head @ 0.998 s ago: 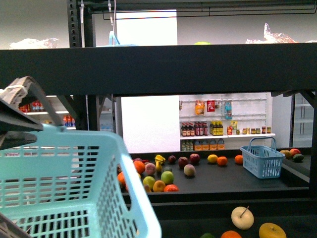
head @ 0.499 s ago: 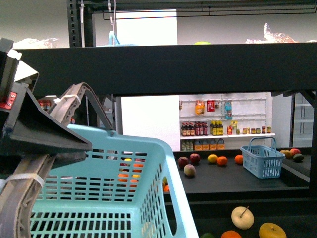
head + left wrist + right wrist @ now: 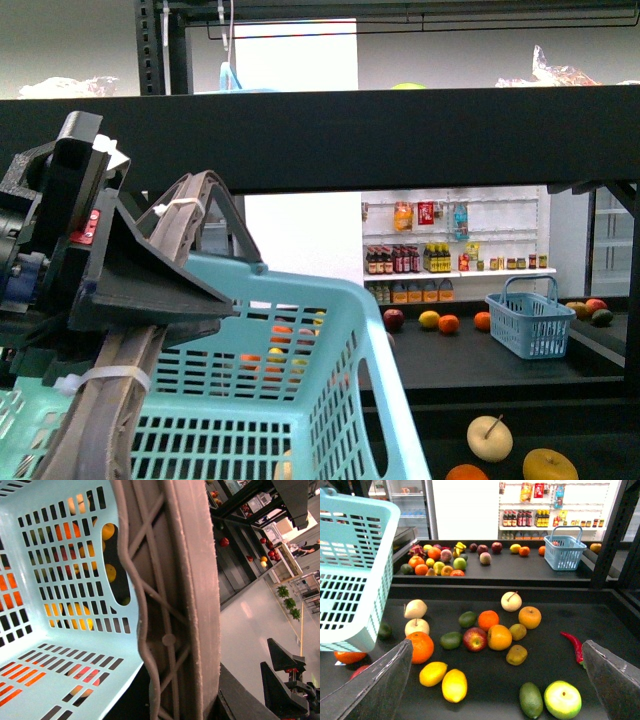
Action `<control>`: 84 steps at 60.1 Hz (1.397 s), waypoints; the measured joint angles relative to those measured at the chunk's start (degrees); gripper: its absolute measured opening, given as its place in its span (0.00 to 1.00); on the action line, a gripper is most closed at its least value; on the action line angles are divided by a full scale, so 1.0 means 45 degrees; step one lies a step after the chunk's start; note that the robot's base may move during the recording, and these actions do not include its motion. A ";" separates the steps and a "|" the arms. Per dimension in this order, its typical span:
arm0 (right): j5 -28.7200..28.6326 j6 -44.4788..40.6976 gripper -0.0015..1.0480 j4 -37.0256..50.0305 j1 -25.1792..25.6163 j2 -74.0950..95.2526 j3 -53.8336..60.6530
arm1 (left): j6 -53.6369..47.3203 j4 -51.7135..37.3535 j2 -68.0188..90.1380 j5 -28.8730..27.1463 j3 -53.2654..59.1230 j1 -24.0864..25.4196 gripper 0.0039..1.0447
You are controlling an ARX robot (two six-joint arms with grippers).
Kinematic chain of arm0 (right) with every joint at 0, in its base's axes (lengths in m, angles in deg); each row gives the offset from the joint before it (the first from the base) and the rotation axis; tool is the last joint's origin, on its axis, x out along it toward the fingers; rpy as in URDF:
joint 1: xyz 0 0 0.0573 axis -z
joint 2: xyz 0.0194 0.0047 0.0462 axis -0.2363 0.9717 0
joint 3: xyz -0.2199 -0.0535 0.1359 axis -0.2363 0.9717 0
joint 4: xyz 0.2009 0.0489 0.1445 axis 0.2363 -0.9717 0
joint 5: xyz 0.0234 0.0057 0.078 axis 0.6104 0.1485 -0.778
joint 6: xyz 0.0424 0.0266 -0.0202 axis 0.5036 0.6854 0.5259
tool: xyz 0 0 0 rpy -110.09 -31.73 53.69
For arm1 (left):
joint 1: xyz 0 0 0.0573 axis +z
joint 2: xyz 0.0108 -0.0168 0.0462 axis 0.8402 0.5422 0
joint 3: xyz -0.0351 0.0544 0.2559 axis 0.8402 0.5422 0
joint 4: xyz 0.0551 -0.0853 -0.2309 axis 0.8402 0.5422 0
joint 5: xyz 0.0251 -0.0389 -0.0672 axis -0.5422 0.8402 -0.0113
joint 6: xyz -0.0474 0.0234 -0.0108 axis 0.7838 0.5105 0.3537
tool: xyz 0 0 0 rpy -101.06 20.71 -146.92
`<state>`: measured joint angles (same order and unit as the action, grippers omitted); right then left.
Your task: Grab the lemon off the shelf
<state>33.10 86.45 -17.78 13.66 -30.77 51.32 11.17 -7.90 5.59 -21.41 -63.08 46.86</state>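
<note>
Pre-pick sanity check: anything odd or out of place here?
Nothing spilled or damaged. Two oddities: the light-blue basket, raised off the shelf, fills the lower left of the front view and blocks much of it; a red chilli lies among the loose fruit on the shelf.

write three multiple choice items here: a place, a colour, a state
1. The small basket stands:
A) on the rear tray
B) on the floor
C) on the top tier

2. The large basket is:
A) red
B) light blue
C) black

3. The right gripper is:
A) shut on a lemon
B) shut on a chilli
C) open, empty

Answers:
1 A, it sits on that tray beside the fruit.
2 B, its slotted walls are light blue.
3 C, its fingers stand wide apart, gripping nothing.
</note>
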 joint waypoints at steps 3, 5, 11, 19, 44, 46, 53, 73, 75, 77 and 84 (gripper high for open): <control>0.0000 0.0000 0.98 0.0000 0.0000 0.0000 0.0000 | 0.0107 -0.0121 0.0102 -0.0078 0.0000 -0.0160 0.15; 0.0000 0.0000 0.98 0.0000 0.0000 0.0000 0.0000 | 0.0296 -0.0267 0.0223 -0.0155 0.0000 -0.0287 0.15; 0.0000 0.0000 0.98 0.0000 0.0000 0.0000 0.0000 | 0.0748 -0.0651 0.0505 -0.0330 0.0000 -0.0559 0.15; 0.0000 0.0000 0.98 0.0000 0.0000 0.0000 0.0000 | 0.0772 -0.0782 0.0729 -0.0835 0.0000 -0.0865 0.15; 0.0136 -0.0685 0.98 0.3274 0.2234 1.0860 -0.2759 | 0.0860 -0.0738 0.0947 -0.1156 0.0000 -0.0962 0.15; -0.0301 -0.0801 0.98 0.3721 0.2395 1.1992 -0.3177 | 0.0860 -0.0738 0.0947 -0.1171 0.0000 -0.0962 0.15; -0.1146 -0.1389 0.98 0.5119 0.2812 1.6179 -0.4784 | 0.0865 -0.0738 0.0947 -0.1171 0.0000 -0.0962 0.15; -0.0495 -0.2152 0.98 0.6421 0.1564 2.6078 -0.9432 | 0.0879 -0.0738 0.0947 -0.1151 0.0000 -0.0996 0.15; -0.0340 -0.2127 0.98 0.6421 0.1316 2.6651 -0.9797 | 0.0874 -0.0738 0.0947 -0.1151 0.0000 -0.0996 0.15; -0.0102 -0.2103 0.98 0.6426 0.1069 2.7180 -1.0146 | 0.0874 -0.0738 0.0947 -0.1151 0.0000 -0.0996 0.15; 0.0976 -0.1627 0.98 0.6207 0.0238 2.9002 -1.1516 | 0.0874 -0.0738 0.0947 -0.1156 0.0000 -0.0996 0.15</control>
<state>37.49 79.13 10.15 14.73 99.74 -0.50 15.10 -11.22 9.86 -26.61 -63.08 42.38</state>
